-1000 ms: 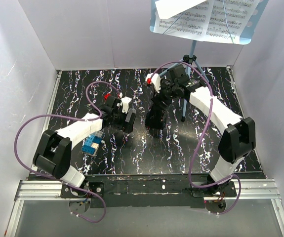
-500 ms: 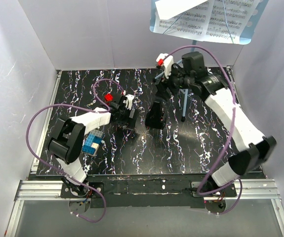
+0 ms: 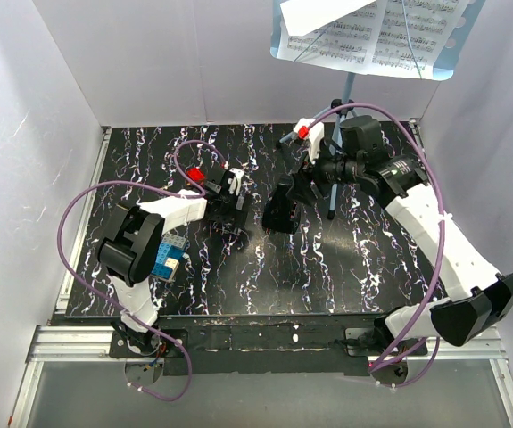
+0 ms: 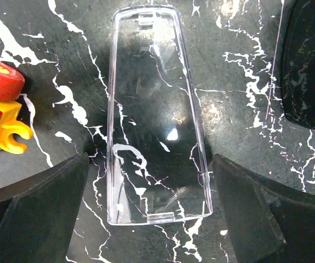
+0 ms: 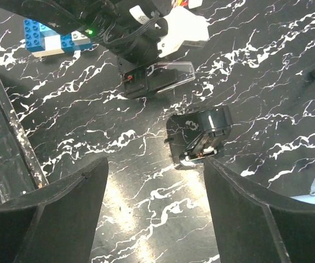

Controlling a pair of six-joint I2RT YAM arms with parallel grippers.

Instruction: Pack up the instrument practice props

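Status: my right gripper (image 5: 154, 178) is spread wide with nothing between the fingers. It hangs over the black white-veined worktop (image 3: 283, 276), near a squat black plastic block (image 5: 202, 133). My left gripper (image 4: 149, 167) is spread too, straddling a clear tapered plastic lid (image 4: 154, 109) that lies flat. It isn't pinching it. Neither gripper holds a prop.

Props: the light-blue perforated metal music stand (image 3: 421, 71) stands assembled at far right, desk plate high up. The white printed sheet-music pages (image 3: 390, 31) rest on it. Its thin pole (image 3: 347, 94) drops to the tripod legs (image 3: 330, 203) just beyond my right wrist.

Risks, my read:
- My right arm's purple cable (image 3: 376, 109) crosses the pole in the top view; can't tell if it touches. A swing could snag it and tip the stand, which looks top-heavy.
- The pages look loose, so a knock on the pole or plate would likely spill them.
- A leg sits near my right fingers. Clipping it would shift the whole stand.
- The lid is thin and see-through, so it's easy to scrape over. It's not a prop anyway.

Room: white walls (image 3: 149, 62) close off left, back and right. The stand is tight in the back-right corner, so I'd approach from centre. The middle and near strip are open. Blue-and-white toy bricks (image 3: 167, 259) sit by my left arm.
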